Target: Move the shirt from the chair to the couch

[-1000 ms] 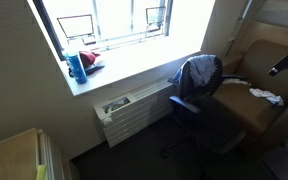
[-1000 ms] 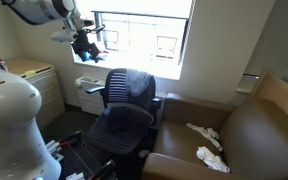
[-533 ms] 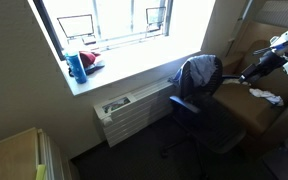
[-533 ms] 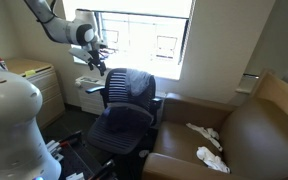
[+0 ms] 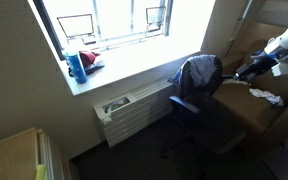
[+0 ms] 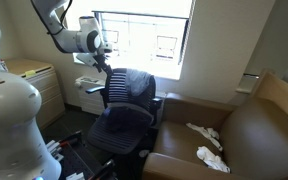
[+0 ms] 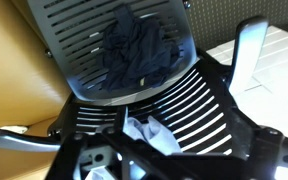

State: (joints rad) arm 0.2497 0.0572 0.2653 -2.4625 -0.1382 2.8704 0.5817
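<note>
Shirt (image 6: 131,88) draped over chair (image 6: 119,125) back, none on couch (image 6: 234,140). Pincer (image 6: 102,68) hovers beside backrest; opening cannot be told. Risk: a shallow grasp slips, or the pull swivels the chair.

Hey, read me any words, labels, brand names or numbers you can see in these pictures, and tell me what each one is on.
No text can be read anywhere.
The blue bottle on the window sill: any label is too small and blurred to read.
The shirt on the chair: no print shows in the wrist view.
The heater under the window: no readable marking.
</note>
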